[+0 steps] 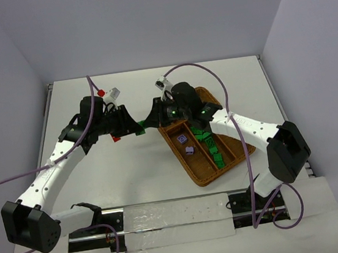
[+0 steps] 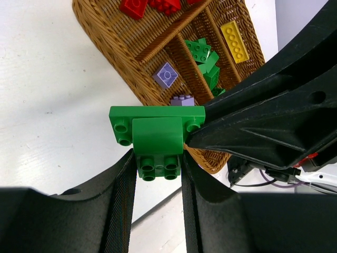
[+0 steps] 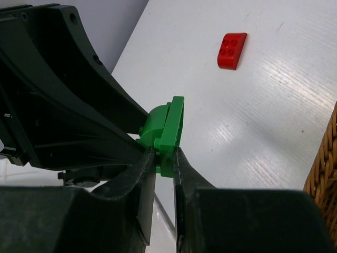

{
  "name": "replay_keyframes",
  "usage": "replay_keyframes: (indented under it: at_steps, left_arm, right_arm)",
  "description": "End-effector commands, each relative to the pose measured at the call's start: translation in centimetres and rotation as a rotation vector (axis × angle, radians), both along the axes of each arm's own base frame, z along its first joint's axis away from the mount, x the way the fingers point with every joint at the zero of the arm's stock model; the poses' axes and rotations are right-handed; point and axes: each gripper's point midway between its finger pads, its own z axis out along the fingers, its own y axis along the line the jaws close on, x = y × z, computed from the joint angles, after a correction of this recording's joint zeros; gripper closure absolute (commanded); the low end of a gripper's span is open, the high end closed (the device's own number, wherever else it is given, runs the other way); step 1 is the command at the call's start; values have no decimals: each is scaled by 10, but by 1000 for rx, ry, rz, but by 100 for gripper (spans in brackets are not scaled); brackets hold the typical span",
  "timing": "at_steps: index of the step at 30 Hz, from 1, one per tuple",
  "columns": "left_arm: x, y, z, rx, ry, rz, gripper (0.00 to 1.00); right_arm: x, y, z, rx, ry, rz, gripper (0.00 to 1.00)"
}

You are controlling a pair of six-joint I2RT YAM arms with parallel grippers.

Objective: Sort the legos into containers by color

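Hovering above the desk (image 2: 47, 105) just beside the tray (image 2: 102, 29), a green lego clump (image 2: 157, 138) is held twice: left jaws clench its block, right jaws pinch its plate's edge. Probably light, stiff, slick plastic; flat sides suit gripping.

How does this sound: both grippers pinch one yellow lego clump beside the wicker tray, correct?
Not quite. The lego clump is green, not yellow, as the left wrist view shows. The left gripper and right gripper do both pinch it beside the wicker tray.
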Motion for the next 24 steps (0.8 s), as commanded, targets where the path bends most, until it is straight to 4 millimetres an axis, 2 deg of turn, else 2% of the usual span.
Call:
replay_keyframes:
  at_steps: [1, 4, 10, 16, 19, 21, 23, 24]
  left_arm:
    - [1, -6, 30, -38, -80, -34, 100]
    - [0, -5, 35, -36, -94, -36, 100]
    - [-5, -3, 47, -45, -126, -43, 100]
    - [-12, -6, 61, -84, -155, -74, 100]
    - [-14, -6, 69, -98, -174, -78, 100]
    - [-12, -5, 68, -85, -174, -66, 100]
    - [-10, -3, 63, -72, -161, -53, 100]
    - [-8, -3, 61, -69, -154, -47, 100]
  right_arm:
    - [7, 3, 30, 59, -95, -27, 100]
    - [11, -3, 24, 41, -102, -59, 100]
    - [24, -18, -10, -1, -47, -133, 100]
    - [34, -24, -28, -45, -13, -175, 100]
    - [34, -29, -23, -44, -27, -188, 100]
    - [34, -35, -18, -47, -42, -205, 100]
    - [32, -51, -2, -57, -91, -251, 100]
    - [34, -64, -5, -86, -103, -296, 100]
